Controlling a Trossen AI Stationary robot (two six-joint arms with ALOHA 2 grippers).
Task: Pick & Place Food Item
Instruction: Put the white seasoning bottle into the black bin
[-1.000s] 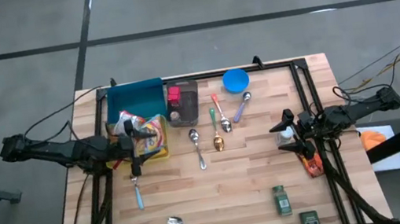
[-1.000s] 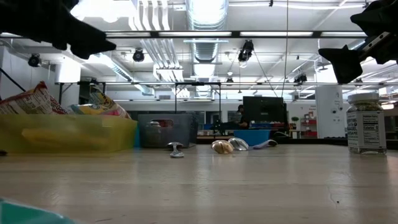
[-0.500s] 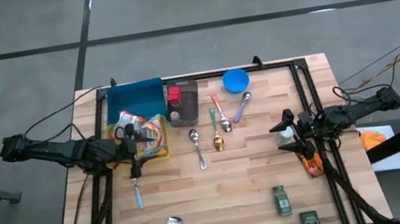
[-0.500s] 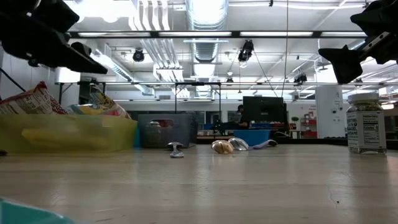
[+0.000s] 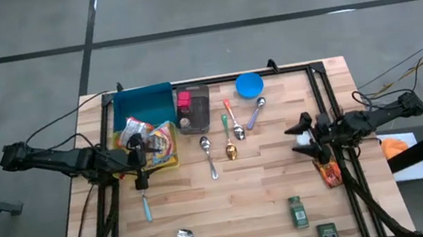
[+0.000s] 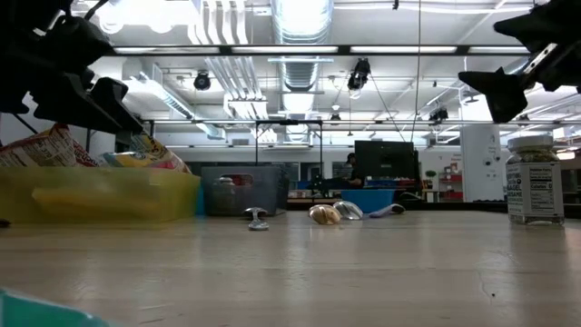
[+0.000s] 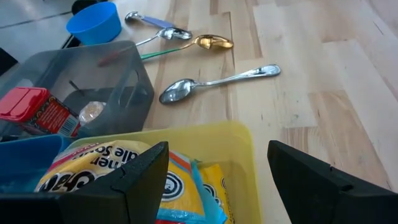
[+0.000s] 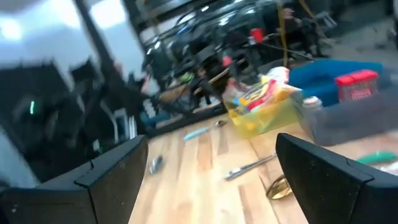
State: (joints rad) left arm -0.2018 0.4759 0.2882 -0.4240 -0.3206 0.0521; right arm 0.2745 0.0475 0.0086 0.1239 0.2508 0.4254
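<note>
left gripper [image 5: 138, 153]: fingers apart, holding nothing, over the yellow tub [image 5: 168, 157] near the left edge of the bench [image 5: 264, 186].
right gripper [image 5: 302, 138]: fingers apart, empty, above the right side of the bench.
snack bags [image 5: 156, 138]: lying inside the yellow tub.
grey bin [image 5: 193, 109]: just beside the tub, toward the far edge, with a red box [image 5: 183, 100] in it.
jar [image 5: 297, 212]: under the right gripper.
spoons [image 5: 209, 155]: in the middle of the bench.
</note>
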